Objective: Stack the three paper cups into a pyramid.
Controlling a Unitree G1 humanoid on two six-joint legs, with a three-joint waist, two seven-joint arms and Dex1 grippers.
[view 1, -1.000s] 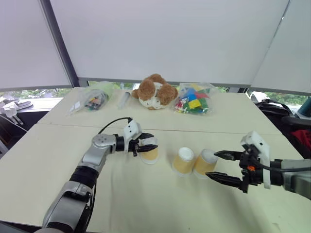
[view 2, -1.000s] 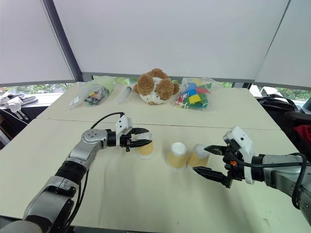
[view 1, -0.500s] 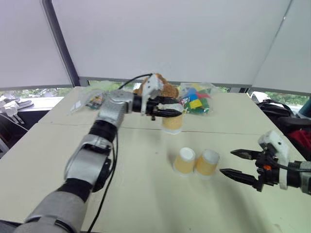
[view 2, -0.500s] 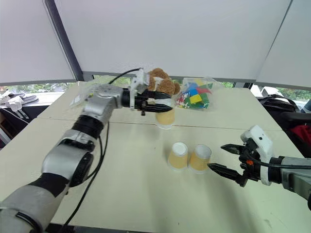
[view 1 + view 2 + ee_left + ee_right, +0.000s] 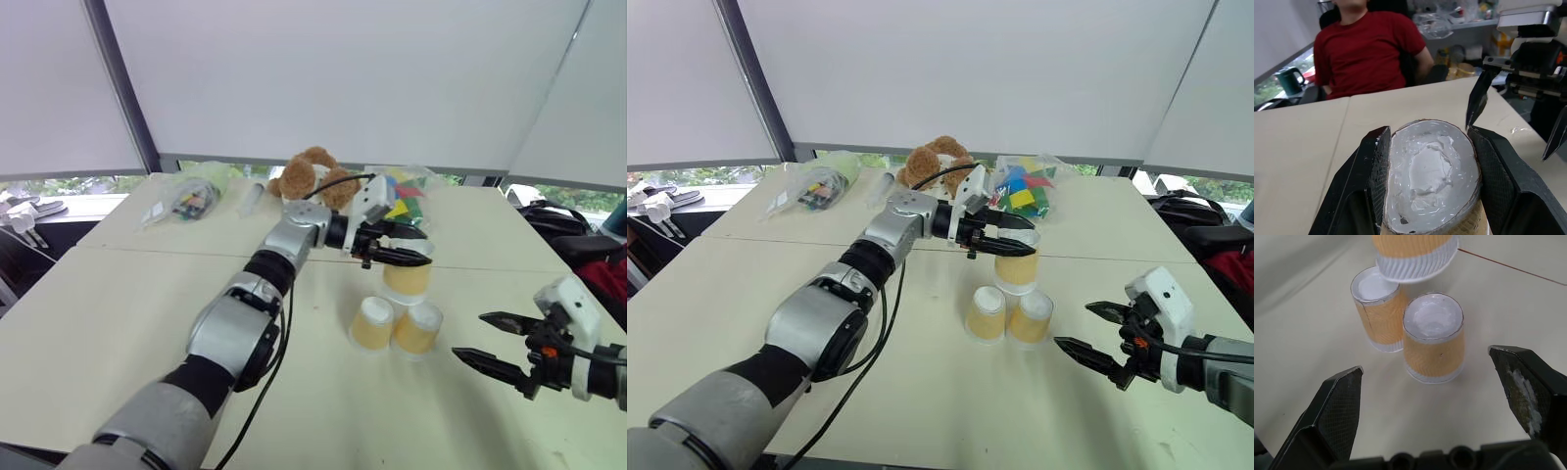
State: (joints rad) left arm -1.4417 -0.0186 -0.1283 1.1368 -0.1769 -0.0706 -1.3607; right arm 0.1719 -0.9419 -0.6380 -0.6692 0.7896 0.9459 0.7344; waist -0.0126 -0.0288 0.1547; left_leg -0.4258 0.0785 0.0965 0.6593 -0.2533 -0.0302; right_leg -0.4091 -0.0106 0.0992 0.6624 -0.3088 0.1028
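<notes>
Two yellow-orange paper cups point(image 5: 371, 324) point(image 5: 417, 328) stand upside down and side by side, touching, on the pale table point(image 5: 98, 313). The third paper cup point(image 5: 407, 281), also upside down, hangs just above and behind the gap between them. My left gripper point(image 5: 423, 248) is shut on it from the left, and its black fingers point(image 5: 1371, 171) clamp the cup's white base point(image 5: 1430, 181). Whether this cup touches the two below I cannot tell. My right gripper point(image 5: 470, 335) is open and holds nothing, a short way to the right of the pair, pointing at them.
At the far side of the table are a brown-and-white plush toy point(image 5: 312, 176), a clear bag of coloured blocks point(image 5: 397, 201) and another clear bag point(image 5: 191, 196). A person in a red shirt point(image 5: 1371, 49) sits beyond the table's right end.
My left gripper lifted its cup off the table left of the pair, carried it up and right, and now holds it over them. My right gripper drew back slightly to the right, still open.
</notes>
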